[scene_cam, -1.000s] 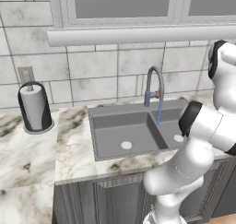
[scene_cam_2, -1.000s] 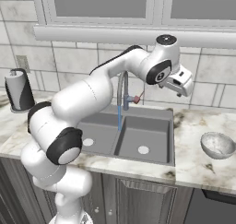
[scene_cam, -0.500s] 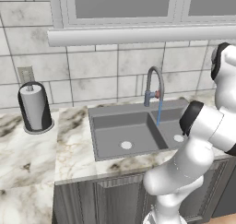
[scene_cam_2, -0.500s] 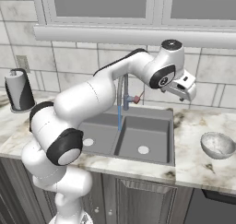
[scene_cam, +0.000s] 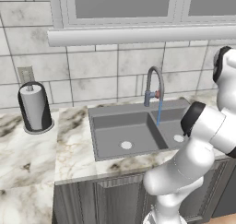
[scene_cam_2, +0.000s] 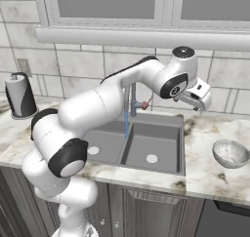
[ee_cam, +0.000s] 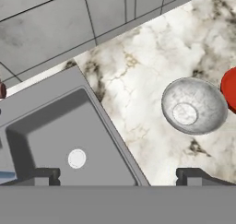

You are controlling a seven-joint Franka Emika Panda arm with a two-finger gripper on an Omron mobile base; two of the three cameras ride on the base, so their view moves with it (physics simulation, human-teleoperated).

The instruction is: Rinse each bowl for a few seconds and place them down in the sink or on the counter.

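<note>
Currently, in the left base view, the faucet [scene_cam: 154, 82] runs a thin blue stream into the right basin of the sink [scene_cam: 138, 128]; a paper towel holder [scene_cam: 34, 107] stands on the surface [scene_cam: 27, 158] at far left.

From the right base view, the claw [scene_cam_2: 202, 100] hangs above the surface right of the sink, and the grey-white bowl [scene_cam_2: 230, 153] sits upright there.

Lastly, the hand view shows the claw released and empty, the grey-white bowl beside the red bowl [ee_cam: 229, 88], near the sink rim.
</note>
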